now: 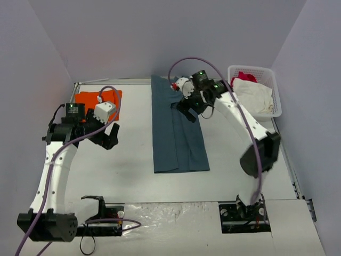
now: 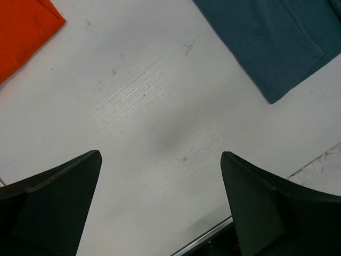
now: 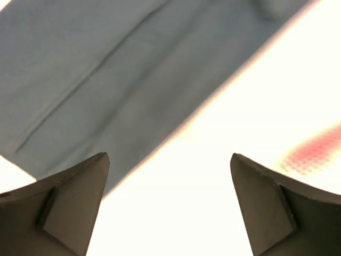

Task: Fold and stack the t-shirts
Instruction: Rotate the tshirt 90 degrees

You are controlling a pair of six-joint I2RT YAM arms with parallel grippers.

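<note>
The slate-blue t-shirt (image 1: 176,130) lies flat on the table as a long folded strip running from the back edge toward the front. It also shows in the left wrist view (image 2: 277,42) and the right wrist view (image 3: 106,80). The orange t-shirt (image 1: 89,98) lies folded at the back left, partly hidden by my left arm; its corner shows in the left wrist view (image 2: 24,32). My left gripper (image 1: 109,137) is open and empty over bare table between the two shirts. My right gripper (image 1: 187,113) is open and empty above the blue shirt's right edge.
A white basket (image 1: 276,88) at the back right holds a white garment (image 1: 256,96) and a red-pink garment (image 1: 244,76). Grey walls close in the back and sides. The table's metal rim (image 1: 112,81) runs along the back.
</note>
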